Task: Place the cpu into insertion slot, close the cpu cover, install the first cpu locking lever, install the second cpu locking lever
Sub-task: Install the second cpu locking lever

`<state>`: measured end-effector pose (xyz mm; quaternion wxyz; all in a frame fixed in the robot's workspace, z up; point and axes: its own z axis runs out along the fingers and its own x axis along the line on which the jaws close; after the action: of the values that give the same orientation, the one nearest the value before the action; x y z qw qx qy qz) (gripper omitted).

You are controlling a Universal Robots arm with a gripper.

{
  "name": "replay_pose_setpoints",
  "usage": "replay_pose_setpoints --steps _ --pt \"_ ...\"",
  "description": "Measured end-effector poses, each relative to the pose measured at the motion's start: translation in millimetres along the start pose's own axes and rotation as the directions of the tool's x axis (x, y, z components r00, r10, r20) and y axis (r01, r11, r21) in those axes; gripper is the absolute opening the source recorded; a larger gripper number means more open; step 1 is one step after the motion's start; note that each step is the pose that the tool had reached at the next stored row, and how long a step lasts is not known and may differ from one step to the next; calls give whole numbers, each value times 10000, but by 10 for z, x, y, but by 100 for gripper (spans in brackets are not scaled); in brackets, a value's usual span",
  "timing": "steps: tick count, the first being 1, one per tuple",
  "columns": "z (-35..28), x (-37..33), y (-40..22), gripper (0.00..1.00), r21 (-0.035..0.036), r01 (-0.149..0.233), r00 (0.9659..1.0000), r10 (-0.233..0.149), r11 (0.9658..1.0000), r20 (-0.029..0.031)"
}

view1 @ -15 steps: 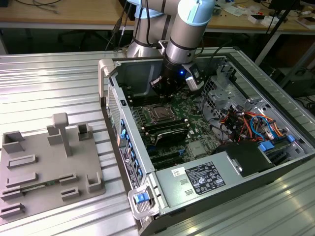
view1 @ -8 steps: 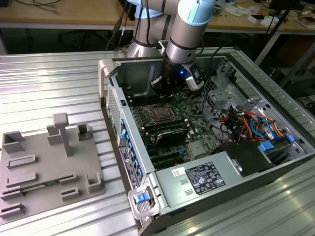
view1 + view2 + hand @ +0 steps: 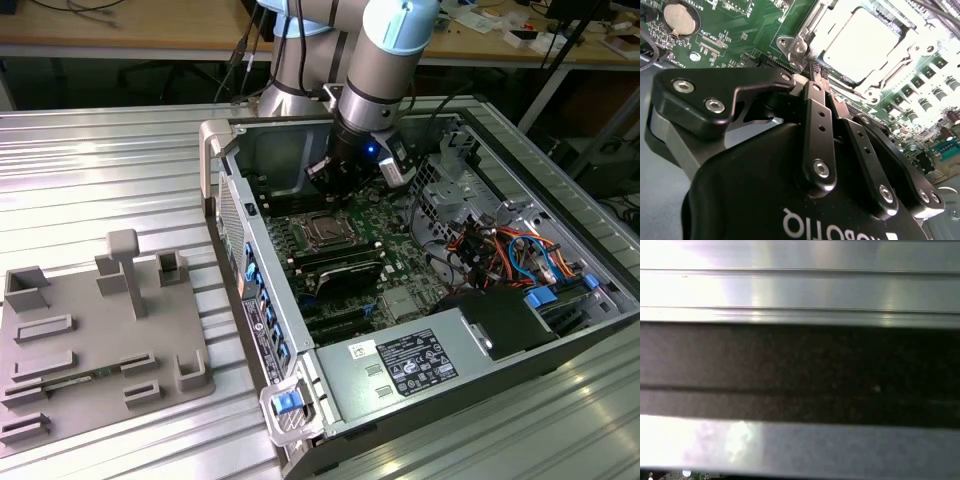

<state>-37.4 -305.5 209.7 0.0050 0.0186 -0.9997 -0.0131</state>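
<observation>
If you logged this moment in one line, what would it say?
gripper: shut, empty, beside socket | cpu: seated in insertion slot | cpu cover: down over cpu

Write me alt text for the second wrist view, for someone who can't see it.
The black gripper, jaws closed together, points at the edge of the insertion slot on a green motherboard. The cpu sits in the slot, its silvery top glaring under the metal cpu cover. A coin battery sits nearby.
</observation>
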Motion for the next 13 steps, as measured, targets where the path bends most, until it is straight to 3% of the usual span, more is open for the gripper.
replay_pose_setpoints --steps 13 --pt "-3 -15 -118 11 0 -6 10000 6 10000 0"
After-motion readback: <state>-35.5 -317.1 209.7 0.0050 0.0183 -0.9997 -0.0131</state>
